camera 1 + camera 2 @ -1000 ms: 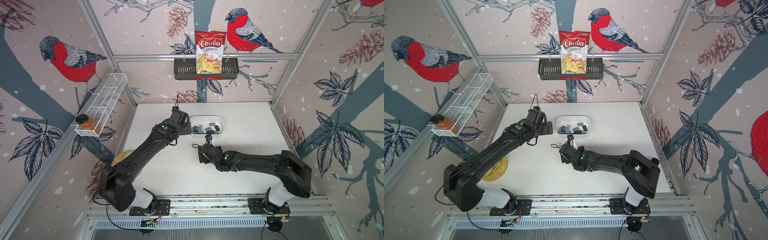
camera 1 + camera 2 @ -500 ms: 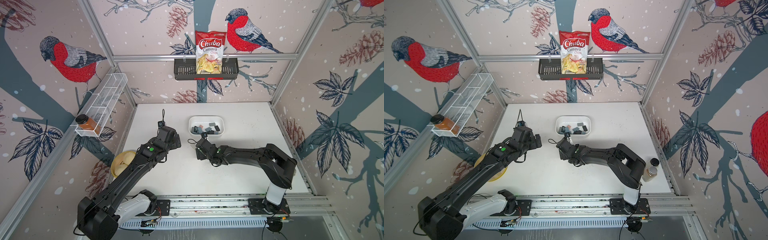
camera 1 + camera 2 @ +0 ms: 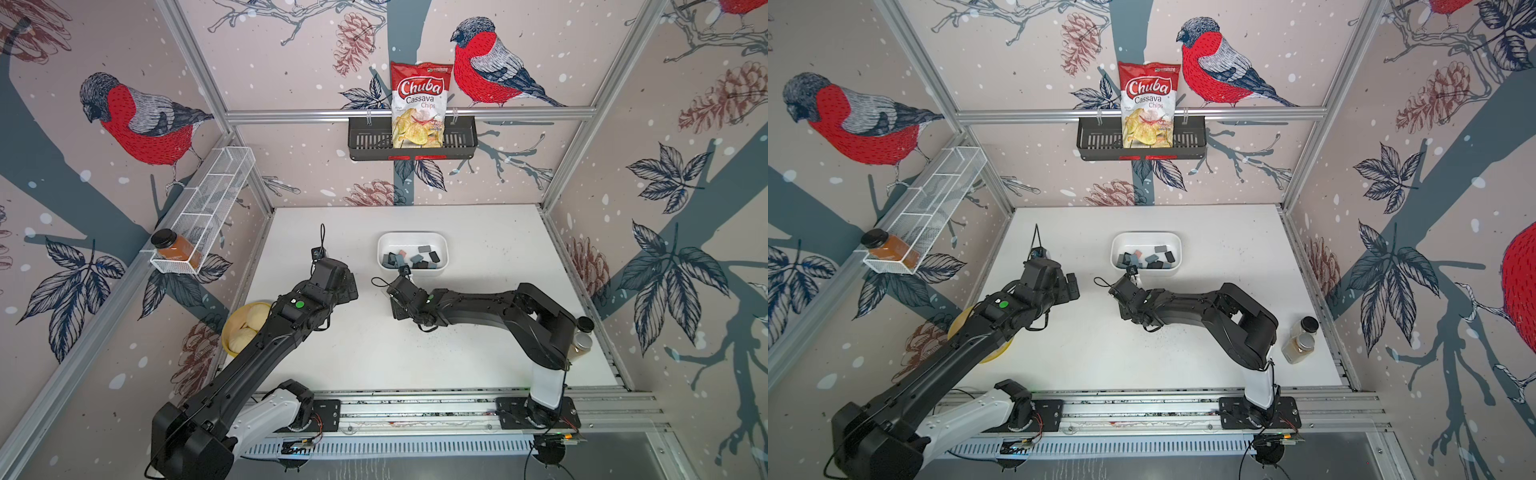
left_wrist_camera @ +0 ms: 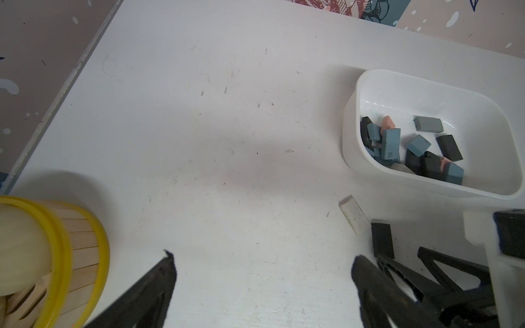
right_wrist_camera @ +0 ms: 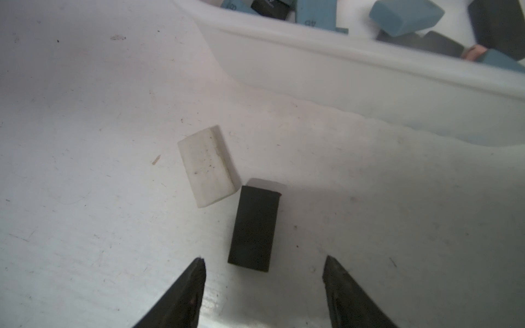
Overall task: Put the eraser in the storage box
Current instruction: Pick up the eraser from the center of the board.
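Black eraser (image 5: 252, 230) on worktop (image 3: 478, 353), centre of right wrist frame, just short of box (image 5: 341, 73) wall at upper right; white eraser (image 5: 207, 166) just beside it, contact unclear. Changed: right end effector (image 5: 264, 259) has narrowed and advanced toward box; tips now flank eraser's near end, gaps both sides, nothing grasped. Also left end effector (image 4: 263, 255) pulled back toward lower left in both top views, released, wide. Judgement: pick imminent. Worktop white, scuffed, speckled with crumbs. Bird-print walls (image 3: 299, 62), aluminium frame (image 3: 291, 114).

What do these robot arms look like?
Both the left arm and right arm are black and boxy. Each has a white segment by its base, a green light near the wrist, thin looping black cables and pointed black jaws.
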You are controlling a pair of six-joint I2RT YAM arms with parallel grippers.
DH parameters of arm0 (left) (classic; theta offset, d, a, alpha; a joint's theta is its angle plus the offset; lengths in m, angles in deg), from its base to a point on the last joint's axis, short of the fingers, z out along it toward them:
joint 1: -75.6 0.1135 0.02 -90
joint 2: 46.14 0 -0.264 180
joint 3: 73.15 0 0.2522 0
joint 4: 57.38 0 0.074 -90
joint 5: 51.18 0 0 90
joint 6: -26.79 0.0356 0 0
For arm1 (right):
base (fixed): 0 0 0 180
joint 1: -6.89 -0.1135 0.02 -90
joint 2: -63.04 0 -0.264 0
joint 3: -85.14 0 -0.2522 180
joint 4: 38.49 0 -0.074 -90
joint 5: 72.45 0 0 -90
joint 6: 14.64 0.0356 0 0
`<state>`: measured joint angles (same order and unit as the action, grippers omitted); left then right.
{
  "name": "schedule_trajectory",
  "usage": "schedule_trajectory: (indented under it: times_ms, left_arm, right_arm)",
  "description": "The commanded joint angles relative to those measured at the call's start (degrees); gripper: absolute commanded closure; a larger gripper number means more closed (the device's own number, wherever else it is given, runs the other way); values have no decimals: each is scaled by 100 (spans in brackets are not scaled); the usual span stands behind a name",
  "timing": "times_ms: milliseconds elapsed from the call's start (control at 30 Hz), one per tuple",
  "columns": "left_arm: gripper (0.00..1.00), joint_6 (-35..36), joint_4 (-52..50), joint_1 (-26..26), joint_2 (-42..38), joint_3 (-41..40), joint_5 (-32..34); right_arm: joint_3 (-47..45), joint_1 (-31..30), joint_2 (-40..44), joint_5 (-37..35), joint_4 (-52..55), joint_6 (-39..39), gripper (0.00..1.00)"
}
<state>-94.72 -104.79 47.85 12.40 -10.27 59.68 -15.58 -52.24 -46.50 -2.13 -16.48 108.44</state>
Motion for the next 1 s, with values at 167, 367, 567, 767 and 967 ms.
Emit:
schedule_trajectory:
  times_ms: [167, 367, 567, 767, 967]
  left_arm:
    - [3, -45, -23, 15, -89, -28, 135]
    - [3, -40, -18, 16, -37, -26, 122]
    - [3, -35, -15, 15, -22, -37, 93]
    - [3, -21, -10, 16, 34, -26, 63]
    - [3, -15, -10, 28, 69, -28, 51]
  right_arm:
    - [208, -10, -256, 26, 124, 111, 38]
    - [364, -10, -425, -27, 225, 164, 42]
    - [449, -10, -519, -97, 333, 217, 51]
    - [459, -6, -584, -84, 370, 243, 62]
    - [482, -14, -618, -44, 353, 234, 70]
